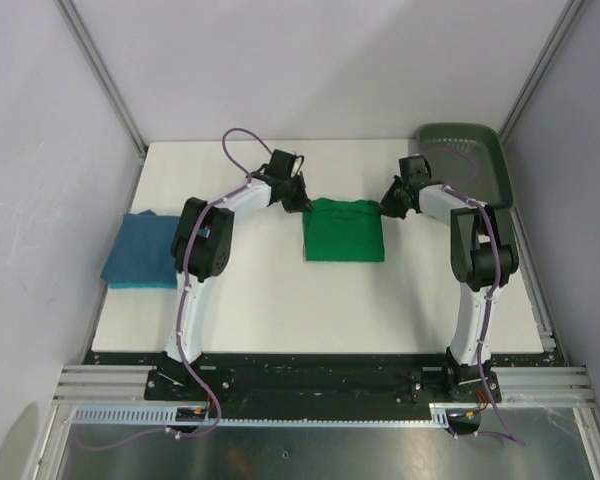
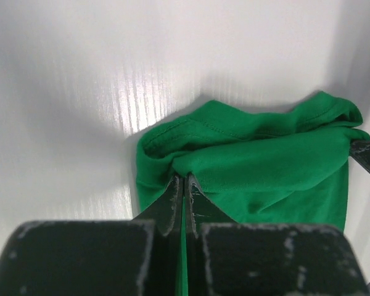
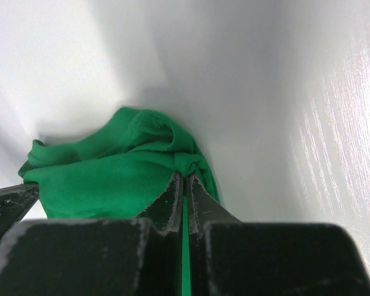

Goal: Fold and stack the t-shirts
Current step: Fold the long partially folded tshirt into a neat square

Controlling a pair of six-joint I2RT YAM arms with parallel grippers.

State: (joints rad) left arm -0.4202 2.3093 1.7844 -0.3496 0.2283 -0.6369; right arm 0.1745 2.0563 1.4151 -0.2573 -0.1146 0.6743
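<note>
The emerald green t-shirt (image 1: 343, 230) lies folded in a small rectangle at the middle of the white table. My left gripper (image 1: 302, 206) is shut on its far left corner; green cloth (image 2: 253, 166) is pinched between the jaws in the left wrist view. My right gripper (image 1: 386, 208) is shut on its far right corner, with cloth (image 3: 111, 172) bunched at the fingertips. The teal blue t-shirt (image 1: 142, 251) lies folded at the table's left edge, apart from both grippers.
A dark grey-green plastic tray (image 1: 462, 160) sits at the back right corner, just behind the right arm. Grey walls and metal frame posts close in the table on the left, right and back.
</note>
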